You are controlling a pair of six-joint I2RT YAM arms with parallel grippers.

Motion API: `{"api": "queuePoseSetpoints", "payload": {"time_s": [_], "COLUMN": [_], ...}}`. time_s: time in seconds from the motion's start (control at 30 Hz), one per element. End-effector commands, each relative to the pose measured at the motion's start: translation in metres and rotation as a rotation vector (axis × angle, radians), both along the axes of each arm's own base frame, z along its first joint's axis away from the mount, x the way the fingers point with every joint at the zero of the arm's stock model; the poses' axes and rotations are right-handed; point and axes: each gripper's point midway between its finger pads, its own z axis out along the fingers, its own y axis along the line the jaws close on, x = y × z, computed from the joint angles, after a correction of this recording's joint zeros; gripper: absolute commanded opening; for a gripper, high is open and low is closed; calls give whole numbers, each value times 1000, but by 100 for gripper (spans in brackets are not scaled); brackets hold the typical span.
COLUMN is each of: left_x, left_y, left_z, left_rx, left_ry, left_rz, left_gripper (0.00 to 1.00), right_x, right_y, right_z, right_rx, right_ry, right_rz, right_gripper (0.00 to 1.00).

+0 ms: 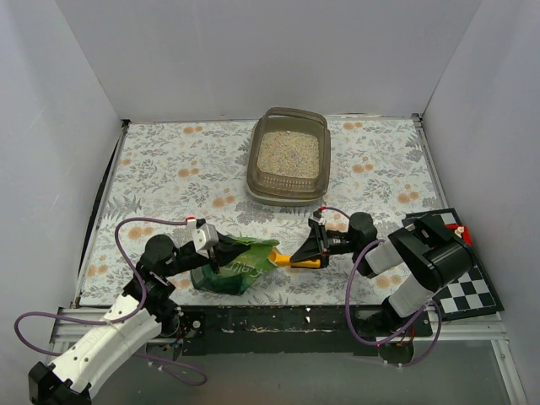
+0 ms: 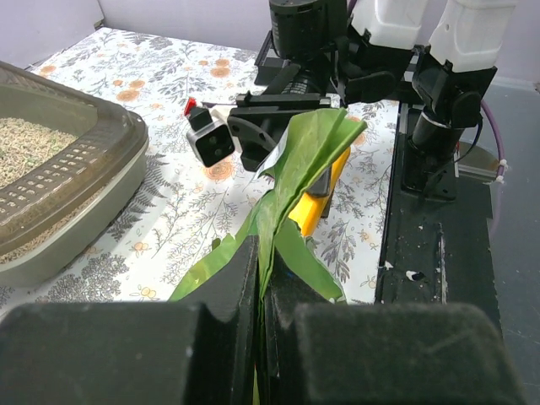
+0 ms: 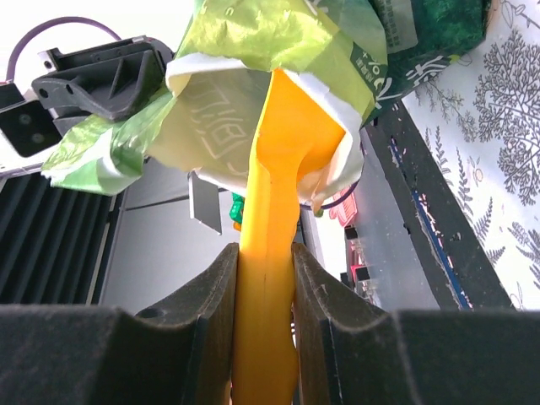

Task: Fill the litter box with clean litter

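The grey-brown litter box (image 1: pixel 255 157) stands at the back middle of the table with pale beige clean litter (image 1: pixel 288 155) in it; its corner shows in the left wrist view (image 2: pixel 101 160). The green bag (image 1: pixel 240 266) lies near the front. My left gripper (image 1: pixel 217 251) is shut on the bag's top edge (image 2: pixel 278 211). My right gripper (image 1: pixel 310 250) is shut on the handle of the yellow scoop (image 1: pixel 297 261), whose bowl is inside the bag's open mouth (image 3: pixel 278 126). The jaws press the handle (image 3: pixel 266 278) from both sides.
A black-and-white checkered board (image 1: pixel 460 283) lies at the front right. White walls enclose the floral table mat (image 1: pixel 186 169). A black strip (image 1: pixel 278 316) runs along the near edge by the arm bases.
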Motion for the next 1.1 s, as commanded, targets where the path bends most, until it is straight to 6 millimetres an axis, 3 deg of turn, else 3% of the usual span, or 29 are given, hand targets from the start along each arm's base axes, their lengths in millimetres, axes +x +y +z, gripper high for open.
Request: {"api": "queuePoseSetpoints", "payload": {"time_s": [0.0,0.4,0.77,1.07], "left_x": [-2,-2,11,21], "left_y": [-1,0,8,18], "left_z": [-2,-1,6,16], "left_rx": [-5,-9,-25,-51], "left_ry": [5,-2,-35,-80], "left_rz": [-10,-2,92,182], "left_gripper": [0,0,0,0], "right_x": [-18,-21,-35,-22], "right_y": [-19,-41,-50,-50], "right_z": [66,71,69,48], "right_rx": [311,296,273,136], "right_ry": [-528,-543,-565,-600], "right_rz": [10,-52,-71,-115], "right_gripper": [1,1,1,1]}}
